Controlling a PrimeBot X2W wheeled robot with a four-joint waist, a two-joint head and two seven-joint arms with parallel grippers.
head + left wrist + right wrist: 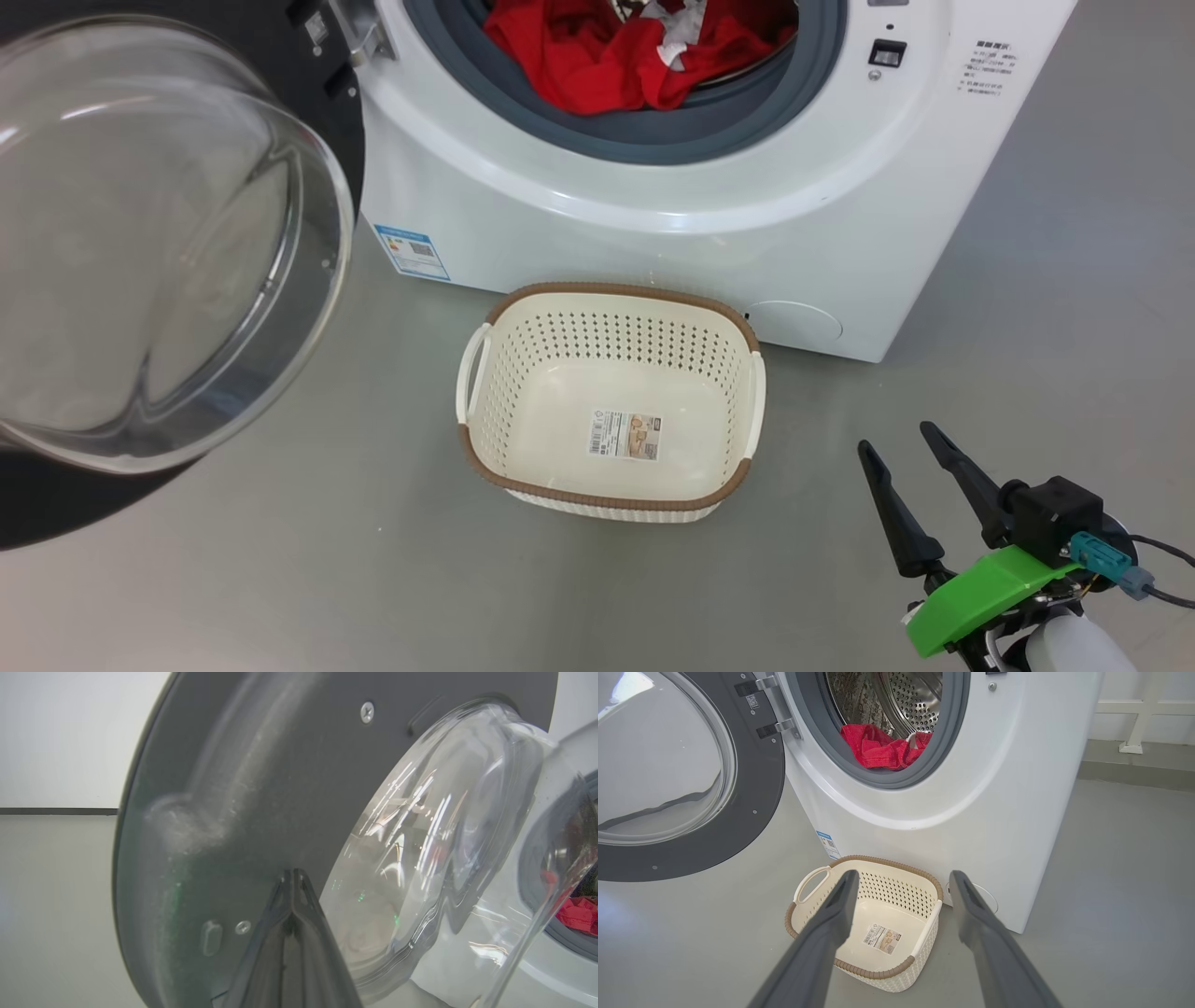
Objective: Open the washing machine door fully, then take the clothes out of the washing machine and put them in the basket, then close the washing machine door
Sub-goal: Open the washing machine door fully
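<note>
The clothes (597, 65) lie heaped low at the front of the drum (920, 700), spilling onto the grey ring (635, 140). The door (56, 504) is swung wide to the left and the basket (616, 291) stands on the floor just below the opening. The red fabric looks soft, light and limp, so it will likely sag and trail when lifted; a deep pinch on the raised fold nearest the ring seems the surest hold. The right fingers (824, 933) are spread apart, holding nothing, well short of the drum, while the left fingers (289, 933) are pressed together close by the door's inner face.
</note>
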